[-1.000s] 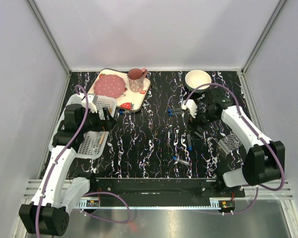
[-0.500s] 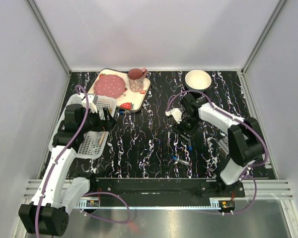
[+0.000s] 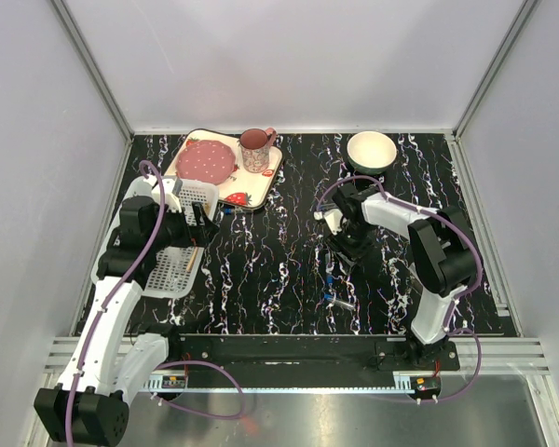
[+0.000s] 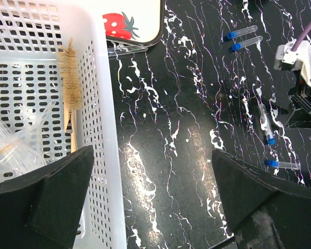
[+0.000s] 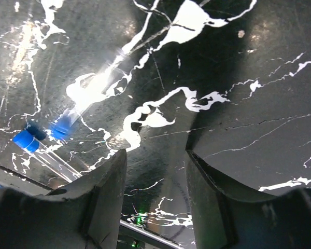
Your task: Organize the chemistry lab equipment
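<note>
Left gripper [image 4: 151, 153]: spread wide, empty, astride the wall of a white perforated plastic basket [image 4: 101, 104] with a bristly brush [image 4: 71, 72] inside. Right gripper [image 5: 154, 155]: half-parted, clasping nothing, low over the glossy black white-veined table [image 5: 259, 104]. Slim clear blue-capped test tubes [image 5: 67, 122] flat on it, just outside the fingers.

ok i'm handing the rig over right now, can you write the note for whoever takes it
Left gripper: open, empty, above the white basket.
Right gripper: low over the table, jaws apart, nothing between them, a blue-capped test tube just to one side.
Done: the bottle brush and some clear plastic pieces lie in the basket.
Left: five test tubes loose on the table, two side by side, one by the tray's edge, one and another nearer the right gripper; all need gathering.
</note>
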